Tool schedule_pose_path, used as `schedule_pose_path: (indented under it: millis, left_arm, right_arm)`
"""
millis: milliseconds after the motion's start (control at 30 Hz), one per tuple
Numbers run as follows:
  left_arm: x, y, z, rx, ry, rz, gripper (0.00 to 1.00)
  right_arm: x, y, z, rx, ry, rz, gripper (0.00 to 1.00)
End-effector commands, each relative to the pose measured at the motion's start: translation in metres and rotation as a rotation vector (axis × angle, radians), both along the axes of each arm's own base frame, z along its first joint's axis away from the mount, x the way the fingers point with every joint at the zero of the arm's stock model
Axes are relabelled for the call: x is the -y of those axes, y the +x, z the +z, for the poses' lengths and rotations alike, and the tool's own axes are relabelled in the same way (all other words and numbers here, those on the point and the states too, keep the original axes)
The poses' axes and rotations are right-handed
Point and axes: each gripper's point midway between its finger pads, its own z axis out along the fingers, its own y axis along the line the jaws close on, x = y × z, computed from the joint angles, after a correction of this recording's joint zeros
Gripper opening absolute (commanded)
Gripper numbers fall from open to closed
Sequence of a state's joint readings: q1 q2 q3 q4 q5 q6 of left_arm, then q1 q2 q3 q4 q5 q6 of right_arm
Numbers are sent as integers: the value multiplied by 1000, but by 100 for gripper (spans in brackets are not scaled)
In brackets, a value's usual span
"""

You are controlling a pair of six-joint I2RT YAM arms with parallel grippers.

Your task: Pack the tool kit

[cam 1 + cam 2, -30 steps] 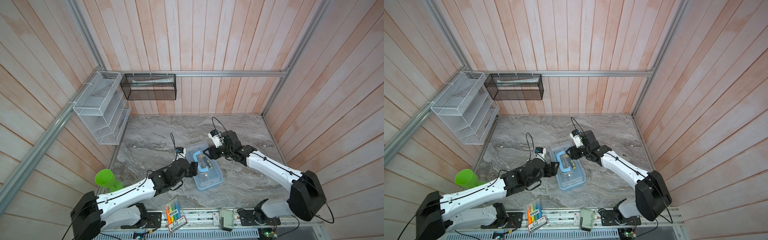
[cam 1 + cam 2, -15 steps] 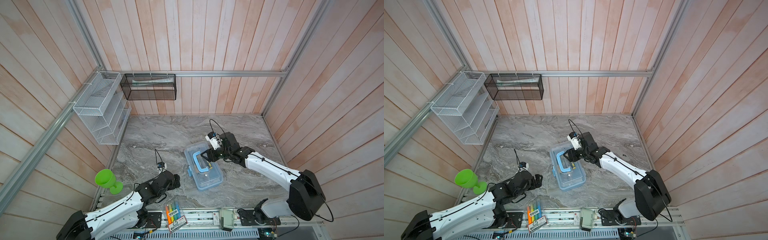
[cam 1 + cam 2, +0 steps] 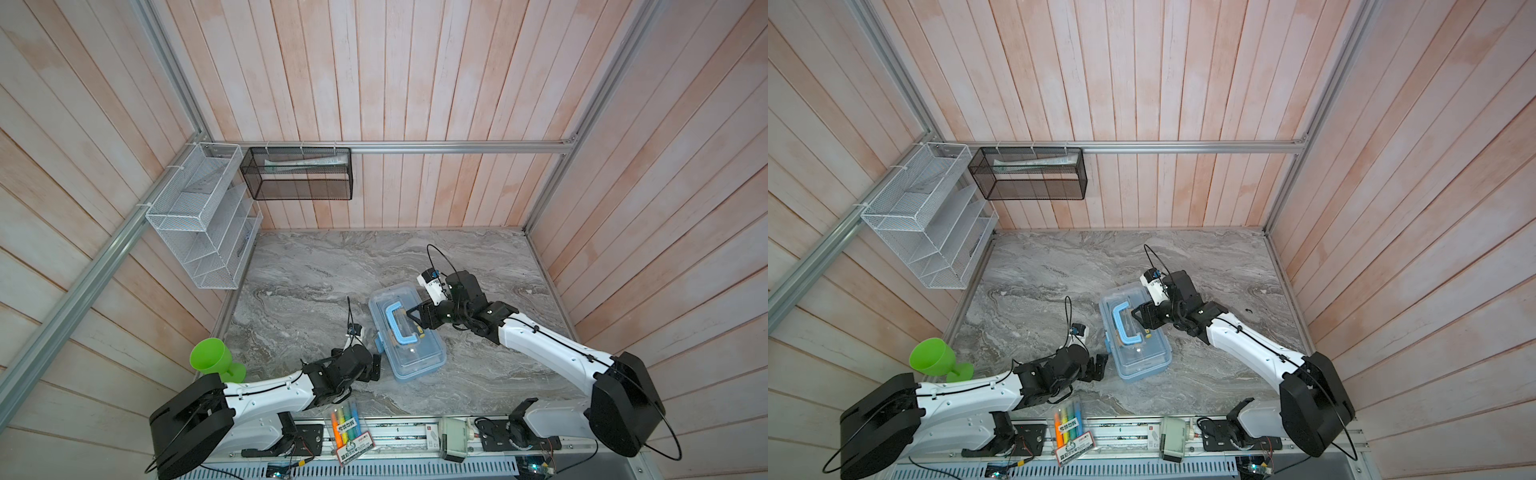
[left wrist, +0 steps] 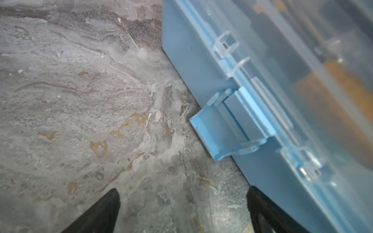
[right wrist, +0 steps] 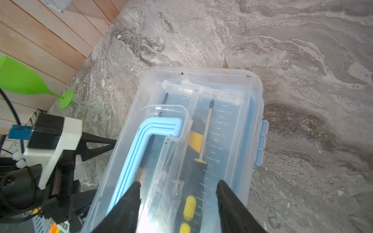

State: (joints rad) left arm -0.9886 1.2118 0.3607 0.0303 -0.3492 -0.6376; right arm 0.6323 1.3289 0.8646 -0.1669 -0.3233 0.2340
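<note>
Where the tool kit (image 3: pixel 409 336) (image 3: pixel 1138 340) lay: mid-table on the marble tabletop (image 3: pixel 316 282), clear lid down, between the two arms in both top views.
Left gripper (image 3: pixel 376 365) (image 4: pixel 182 194): fingers spread wide with nothing between them, low over the marble, just beside the kit's long side that faced the left arm.
Latch (image 4: pixel 218 131): jutted outward from that side wall, ahead of the left fingers and apart from them; one finger (image 4: pixel 260 203) sat close to the blue wall, contact unclear.
Right gripper (image 3: pixel 415 318) (image 5: pixel 177 184): fingers spread over the lid, clamping nothing; whether they touched the lid could not be told.
Blue handle (image 5: pixel 149 131): flat on the lid, just beside one right finger (image 5: pixel 129 197), outside the gap.
Yellow-and-black screwdriver (image 5: pixel 198 161): inside, under the lid, in line with that gap.
</note>
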Motion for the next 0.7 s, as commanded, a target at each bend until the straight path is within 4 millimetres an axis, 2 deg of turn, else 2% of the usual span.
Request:
schedule_pose_path:
  millis: [0, 333, 533, 667]
  left_arm:
    - [13, 8, 7, 88, -3, -60, 100]
    - [19, 13, -3, 126, 6, -77, 100]
    - [9, 23, -19, 127, 66, 10, 100]
    - [5, 32, -21, 145, 95, 64, 100]
  right_arm:
    - [10, -6, -15, -49, -28, -22, 61]
    - [12, -10, -19, -65, -23, -19, 61]
    - [10, -12, -20, -78, -7, -13, 61]
    - [11, -16, -22, -87, -3, -11, 61]
